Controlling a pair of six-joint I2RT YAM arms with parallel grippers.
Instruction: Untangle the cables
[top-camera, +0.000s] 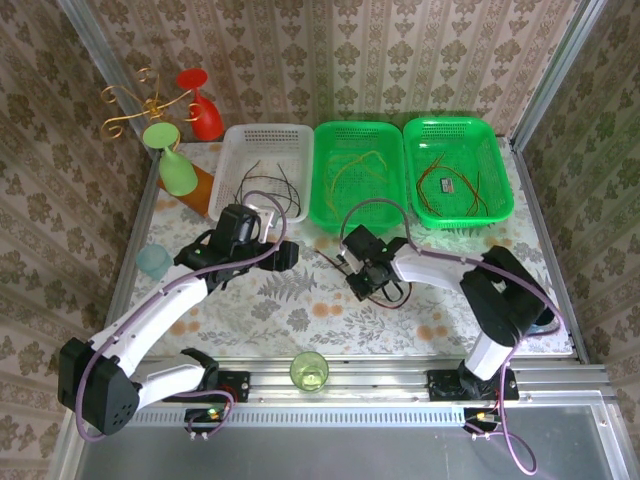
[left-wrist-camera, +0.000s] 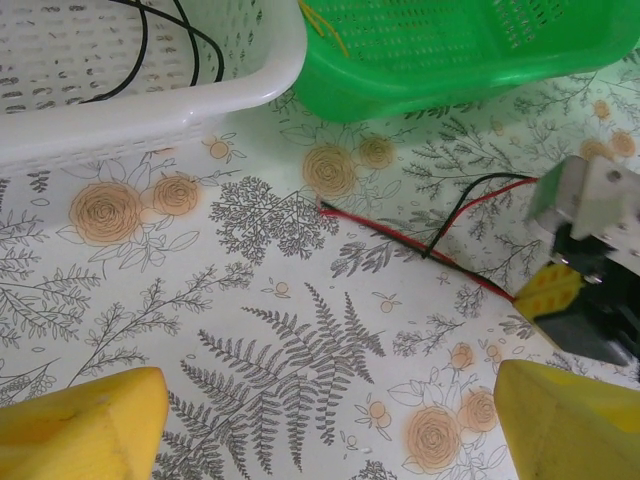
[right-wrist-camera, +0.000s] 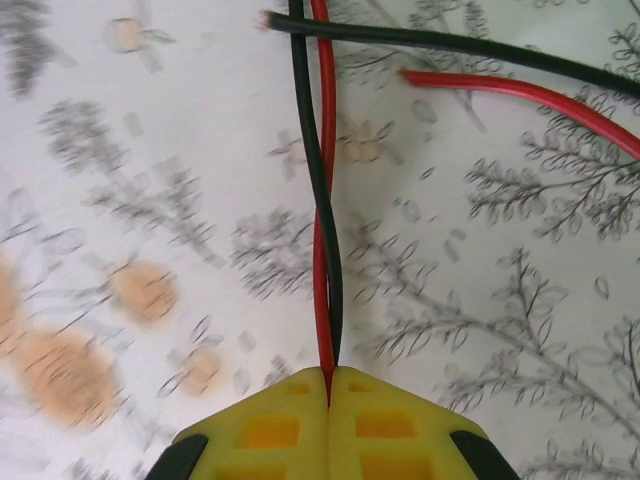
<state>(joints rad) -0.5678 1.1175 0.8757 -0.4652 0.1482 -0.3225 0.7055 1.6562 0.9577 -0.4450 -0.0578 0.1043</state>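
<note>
Since the right tool (right-wrist-camera: 330, 378) is pinched shut on both the red wire (right-wrist-camera: 322, 250) and the black wire (right-wrist-camera: 308, 160), twisted together on the floral surface (right-wrist-camera: 120, 200) near the green basket (left-wrist-camera: 450, 50), pulling could tighten the twist. The left tool (left-wrist-camera: 320, 430) hangs wide and empty.

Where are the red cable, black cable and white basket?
red cable (right-wrist-camera: 325, 100), right wrist view, above the crossing
black cable (right-wrist-camera: 302, 100), right wrist view, above the crossing
white basket (left-wrist-camera: 150, 108), left wrist view, near rim
</note>
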